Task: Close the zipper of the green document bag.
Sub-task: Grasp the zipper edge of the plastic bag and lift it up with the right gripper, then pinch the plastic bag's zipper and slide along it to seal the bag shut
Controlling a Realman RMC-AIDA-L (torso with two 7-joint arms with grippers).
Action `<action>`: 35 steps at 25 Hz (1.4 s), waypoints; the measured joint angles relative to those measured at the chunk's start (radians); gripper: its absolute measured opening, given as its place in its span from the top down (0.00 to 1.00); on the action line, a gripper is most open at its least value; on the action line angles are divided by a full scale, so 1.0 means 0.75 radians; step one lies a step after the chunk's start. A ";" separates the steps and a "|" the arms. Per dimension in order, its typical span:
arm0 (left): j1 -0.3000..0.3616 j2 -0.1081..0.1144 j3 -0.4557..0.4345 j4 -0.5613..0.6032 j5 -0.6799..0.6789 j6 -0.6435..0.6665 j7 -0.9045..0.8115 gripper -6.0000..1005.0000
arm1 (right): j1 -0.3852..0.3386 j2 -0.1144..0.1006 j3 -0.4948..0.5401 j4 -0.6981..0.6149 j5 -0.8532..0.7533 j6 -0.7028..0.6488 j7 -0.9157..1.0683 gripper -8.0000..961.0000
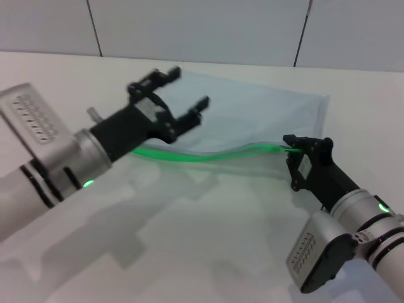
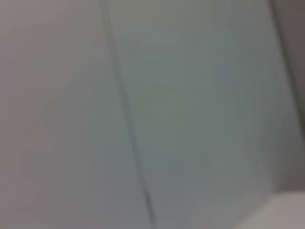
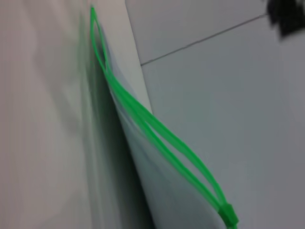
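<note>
The green document bag (image 1: 252,120) lies on the white table with its near edge lifted, a translucent pale pouch. Its zipper (image 1: 202,156) runs along the near long edge as a bright green, wavy strip. In the right wrist view the zipper (image 3: 157,138) shows two strips parted, with the slider (image 3: 228,217) at one end. My right gripper (image 1: 291,147) sits at the strip's right end, shut on the zipper there. My left gripper (image 1: 186,88) hovers open above the bag's left part, holding nothing.
The white table (image 1: 189,252) spreads in front of both arms. A grey tiled wall (image 1: 202,25) stands behind the bag. The left wrist view shows only a blurred grey surface (image 2: 200,95) with a dark seam.
</note>
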State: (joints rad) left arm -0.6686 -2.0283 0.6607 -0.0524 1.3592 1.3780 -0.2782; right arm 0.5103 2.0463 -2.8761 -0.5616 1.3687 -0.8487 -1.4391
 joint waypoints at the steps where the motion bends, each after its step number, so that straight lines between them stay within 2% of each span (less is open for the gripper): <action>1: -0.011 -0.001 0.006 0.000 0.024 -0.019 0.004 0.37 | 0.004 0.000 0.000 -0.009 -0.005 0.000 -0.001 0.94; 10: -0.097 -0.011 0.223 -0.011 0.079 -0.151 0.119 0.37 | 0.060 0.000 0.000 -0.062 -0.044 0.001 0.001 0.94; 25: -0.089 -0.018 0.223 -0.016 0.069 -0.142 0.319 0.39 | 0.033 0.002 0.000 -0.086 -0.191 -0.002 0.010 0.94; 35: -0.081 -0.020 0.221 -0.020 0.069 -0.141 0.372 0.39 | 0.032 0.002 0.000 -0.097 -0.199 -0.002 0.013 0.94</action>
State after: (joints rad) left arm -0.7294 -2.0434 0.8268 -0.0672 1.4107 1.2721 0.0005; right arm 0.5340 2.0478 -2.8762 -0.6343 1.2195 -0.8499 -1.4297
